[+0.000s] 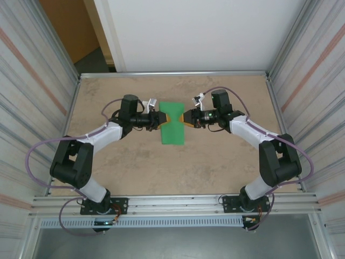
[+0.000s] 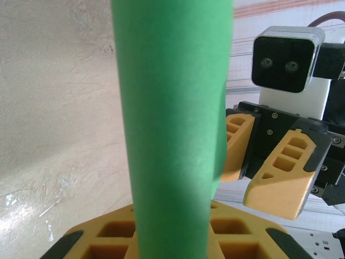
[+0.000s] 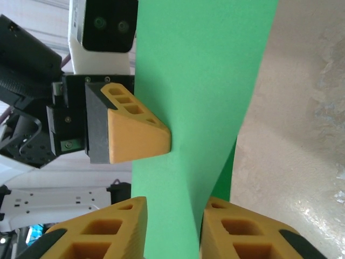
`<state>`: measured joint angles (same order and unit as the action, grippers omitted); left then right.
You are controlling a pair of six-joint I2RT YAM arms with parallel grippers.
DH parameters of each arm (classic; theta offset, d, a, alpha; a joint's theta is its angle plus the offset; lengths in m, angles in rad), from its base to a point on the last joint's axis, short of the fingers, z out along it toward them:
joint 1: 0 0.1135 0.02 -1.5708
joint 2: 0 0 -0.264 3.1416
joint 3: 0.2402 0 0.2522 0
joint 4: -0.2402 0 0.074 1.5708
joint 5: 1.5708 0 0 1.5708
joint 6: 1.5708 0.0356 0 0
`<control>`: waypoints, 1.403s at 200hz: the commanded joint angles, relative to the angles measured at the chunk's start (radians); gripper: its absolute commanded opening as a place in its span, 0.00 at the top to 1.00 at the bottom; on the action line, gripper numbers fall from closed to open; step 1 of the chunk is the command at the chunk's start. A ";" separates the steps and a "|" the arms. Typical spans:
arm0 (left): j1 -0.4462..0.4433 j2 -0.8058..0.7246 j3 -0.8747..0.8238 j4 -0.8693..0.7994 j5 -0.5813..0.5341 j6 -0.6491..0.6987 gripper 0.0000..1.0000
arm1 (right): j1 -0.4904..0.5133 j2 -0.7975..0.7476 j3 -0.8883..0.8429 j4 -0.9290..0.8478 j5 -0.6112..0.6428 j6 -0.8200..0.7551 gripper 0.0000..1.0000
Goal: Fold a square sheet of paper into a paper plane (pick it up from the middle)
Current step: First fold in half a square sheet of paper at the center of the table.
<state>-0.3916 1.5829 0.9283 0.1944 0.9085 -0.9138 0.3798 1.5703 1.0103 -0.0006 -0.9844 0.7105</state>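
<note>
Thin bright green folded paper sheet (image 1: pixel 172 128), centre of the top view: left gripper (image 1: pixel 161 119) clamps one edge; right gripper (image 1: pixel 184 118) straddles the opposite edge, grip unclear. Best pinch squarely, keeping it taut.

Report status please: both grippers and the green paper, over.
Left gripper shut on the square sheet of paper. Right gripper around its opposite edge, grip unclear. Sheet bowed between them. No obstruction seen.

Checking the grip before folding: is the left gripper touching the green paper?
Touching. Right wrist view: the left gripper has a fingertip pressed flat on the square sheet of paper, no gap.
</note>
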 commanded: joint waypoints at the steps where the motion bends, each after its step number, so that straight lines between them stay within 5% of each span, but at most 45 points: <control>1: 0.009 0.007 0.017 0.006 0.007 -0.001 0.78 | 0.010 -0.011 -0.009 0.006 0.005 0.011 0.76; 57: 0.012 -0.004 0.004 0.016 -0.007 -0.014 0.73 | 0.005 -0.006 0.006 -0.035 0.060 0.011 0.95; 96: 0.066 -0.059 -0.058 0.007 -0.054 -0.008 0.42 | -0.068 -0.086 0.006 -0.132 0.117 -0.005 1.00; 152: 0.219 -0.186 -0.202 -0.046 -0.144 0.014 0.25 | -0.197 -0.213 0.119 -0.601 0.244 -0.174 1.00; 197: 0.234 -0.256 -0.235 -0.163 -0.241 0.108 0.07 | -0.142 -0.168 0.302 -0.867 0.397 -0.231 1.00; 224: 0.229 -0.260 -0.254 -0.153 -0.244 0.111 0.01 | -0.044 -0.081 0.313 -0.789 0.372 -0.194 1.00; 280: 0.168 -0.234 -0.254 -0.198 -0.294 0.121 0.01 | 0.099 0.110 0.148 -0.207 0.189 0.082 1.00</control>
<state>-0.1909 1.3426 0.6746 0.0326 0.6506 -0.8257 0.4500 1.6047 1.1980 -0.4751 -0.7158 0.6518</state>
